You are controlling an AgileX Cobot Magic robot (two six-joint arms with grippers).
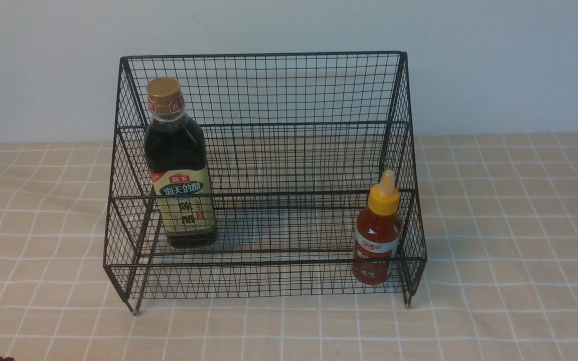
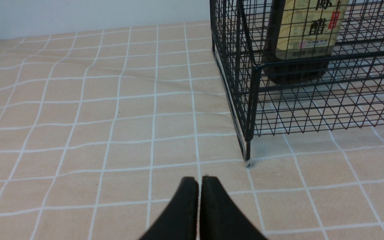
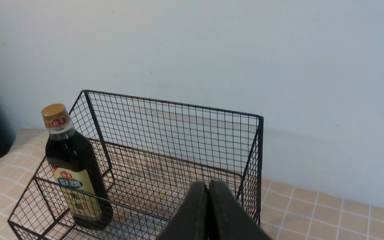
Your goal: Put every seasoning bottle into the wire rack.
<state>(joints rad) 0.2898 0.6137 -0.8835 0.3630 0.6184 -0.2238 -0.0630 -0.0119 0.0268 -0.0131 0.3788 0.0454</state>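
The dark vinegar bottle (image 1: pixel 181 165) stands at the left of the wire rack (image 1: pixel 269 262), leaning slightly; the red sauce bottle (image 1: pixel 376 235) sits at its right, nearer the front; the left gripper (image 2: pixel 200 180) and right gripper (image 3: pixel 208 185) are both clenched, holding nothing

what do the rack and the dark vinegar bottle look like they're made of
Rack: black-coated metal wire, by its thin straight mesh and slight sheen.
Dark vinegar bottle: smooth, glossy glass or clear plastic, dark contents showing through; cap satiny gold, metal or plastic unclear.
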